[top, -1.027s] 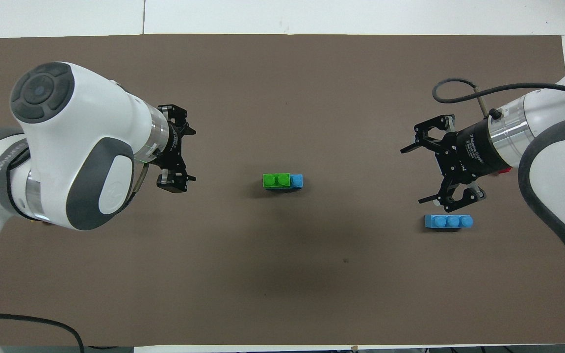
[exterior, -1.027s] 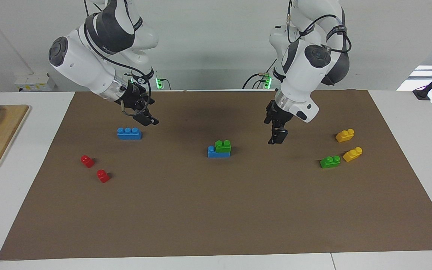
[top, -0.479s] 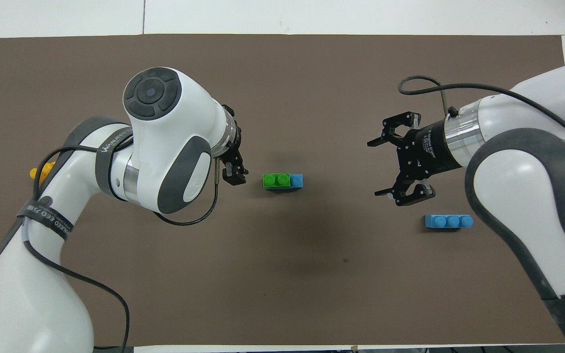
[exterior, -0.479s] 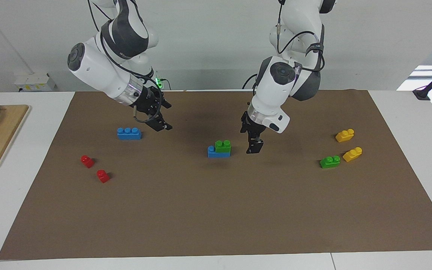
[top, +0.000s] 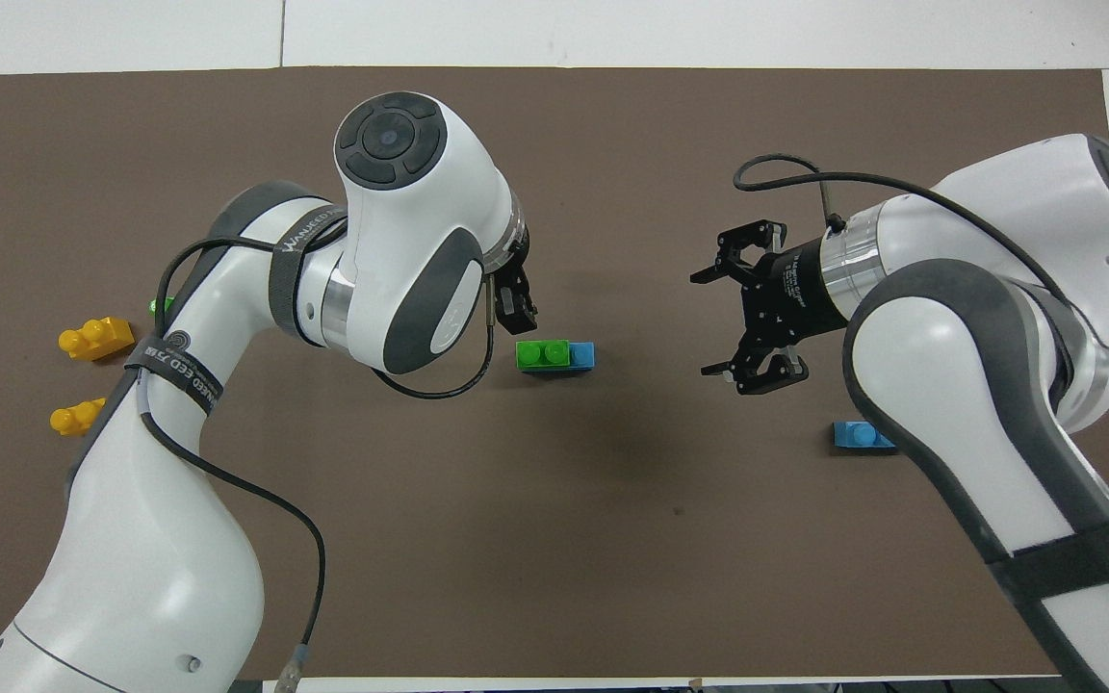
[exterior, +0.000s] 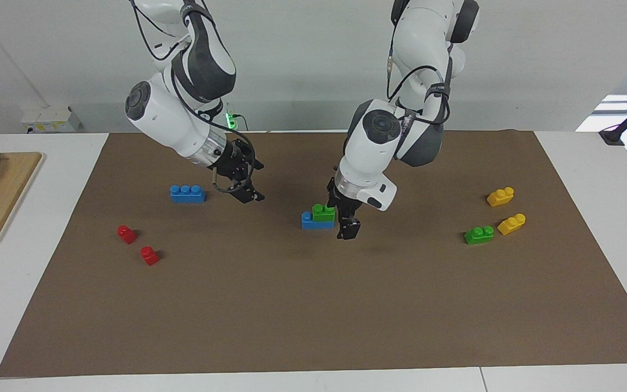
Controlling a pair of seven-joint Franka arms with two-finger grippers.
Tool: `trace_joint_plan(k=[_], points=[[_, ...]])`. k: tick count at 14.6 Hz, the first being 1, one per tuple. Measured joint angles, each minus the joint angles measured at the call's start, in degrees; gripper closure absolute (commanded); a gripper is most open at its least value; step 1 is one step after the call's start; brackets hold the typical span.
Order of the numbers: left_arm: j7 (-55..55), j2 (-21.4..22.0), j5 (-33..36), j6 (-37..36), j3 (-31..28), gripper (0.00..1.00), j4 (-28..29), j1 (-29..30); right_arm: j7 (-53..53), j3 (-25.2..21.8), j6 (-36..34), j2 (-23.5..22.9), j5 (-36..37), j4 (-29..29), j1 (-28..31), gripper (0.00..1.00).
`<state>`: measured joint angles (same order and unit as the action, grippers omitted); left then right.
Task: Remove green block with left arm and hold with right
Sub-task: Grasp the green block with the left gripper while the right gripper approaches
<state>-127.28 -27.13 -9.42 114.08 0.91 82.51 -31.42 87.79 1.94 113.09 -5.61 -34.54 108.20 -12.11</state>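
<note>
At mid-mat, the green block [exterior: 324, 212] sits pressed onto a blue brick [exterior: 313, 221]. My left gripper [exterior: 348, 224] hangs just beside it, toward the left arm's end; its fingers are parted. My right gripper [exterior: 245, 188], spread wide, is over the mat between a second blue brick [exterior: 187, 194] and the stack. I judge this the approach: next, right pins the base and left straddles the green block.

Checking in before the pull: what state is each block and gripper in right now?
green block: stacked on the blue base block, not gripped.
left gripper: beside the green block.
right gripper: open, over the mat.
loose blue block: flat on the mat.
</note>
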Motion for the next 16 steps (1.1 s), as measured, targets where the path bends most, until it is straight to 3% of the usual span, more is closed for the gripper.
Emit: trace_joint_plan(k=[7, 16], points=[[-0.15, -0.47, 0.11, 0.76, -0.04, 0.00, 4.15, -0.99, -1.51, 0.03, 3.74, -0.89, 0.00, 1.37, -2.33, 0.02], [-0.15, 0.10, 0.13, -2.49, 0.11, 0.00, 4.78, -2.05, -5.93, 0.04, 10.04, -4.75, 0.00, 2.50, -4.49, 0.02]])
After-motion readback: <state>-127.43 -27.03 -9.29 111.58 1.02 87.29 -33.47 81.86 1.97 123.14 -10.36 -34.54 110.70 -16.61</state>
